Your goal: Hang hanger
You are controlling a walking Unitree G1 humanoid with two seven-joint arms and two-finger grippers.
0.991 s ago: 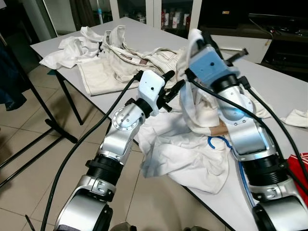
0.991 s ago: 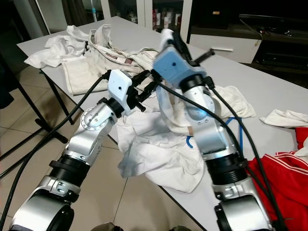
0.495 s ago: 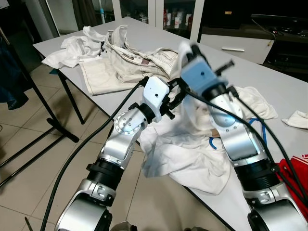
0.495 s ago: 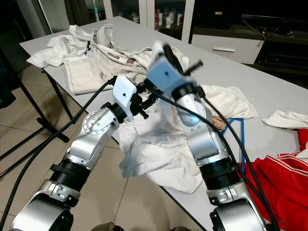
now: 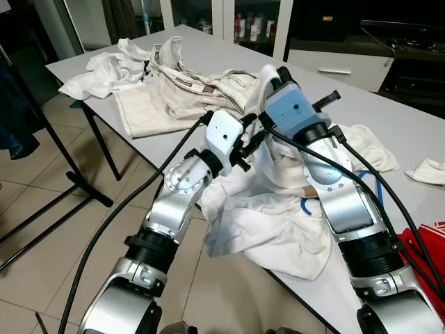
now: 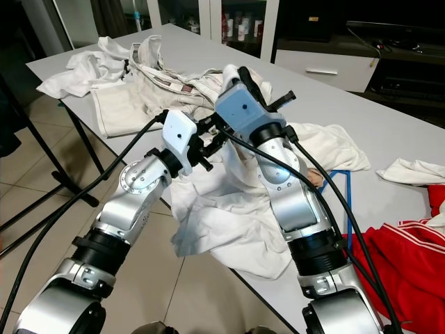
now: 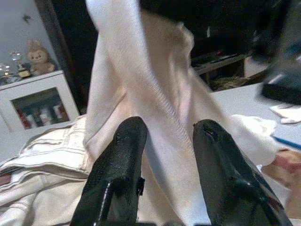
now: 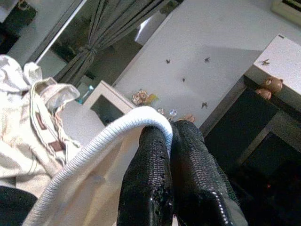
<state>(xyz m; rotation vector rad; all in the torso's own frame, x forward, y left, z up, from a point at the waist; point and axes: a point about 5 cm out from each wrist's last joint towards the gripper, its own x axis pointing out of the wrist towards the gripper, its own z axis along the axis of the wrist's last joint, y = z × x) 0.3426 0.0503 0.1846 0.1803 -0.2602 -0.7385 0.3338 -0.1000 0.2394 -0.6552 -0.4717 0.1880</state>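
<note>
Garment handling is the governing factor at this stage. Right claw (image 8: 170, 141) is clamped shut on the ribbed collar edge (image 8: 101, 141) of a white shirt (image 5: 271, 209), lifting that edge above the counter (image 5: 396, 122) while the rest of the cloth trails down and drapes over the near counter edge. Left claw (image 7: 164, 141) stands parted, one finger (image 7: 123, 146) on each side of the hanging fold, not yet pinching it. A blue hanger (image 5: 316, 204) lies on the counter partly buried under the shirt, with a thin blue rod showing beside the right forearm; its hook is hidden. The shirt appears light, limp and prone to sliding through a loose pinch, so the ribbed collar is judged the best hold, being thicker and less slippery than the body cloth. The hanger is judged rigid and light; take it at the neck below the hook once uncovered. Cream trousers (image 5: 181, 90) and further white cloth (image 5: 104, 69) lie farther along the counter, and a red garment (image 6: 403, 243) lies near the right elbow.
</note>
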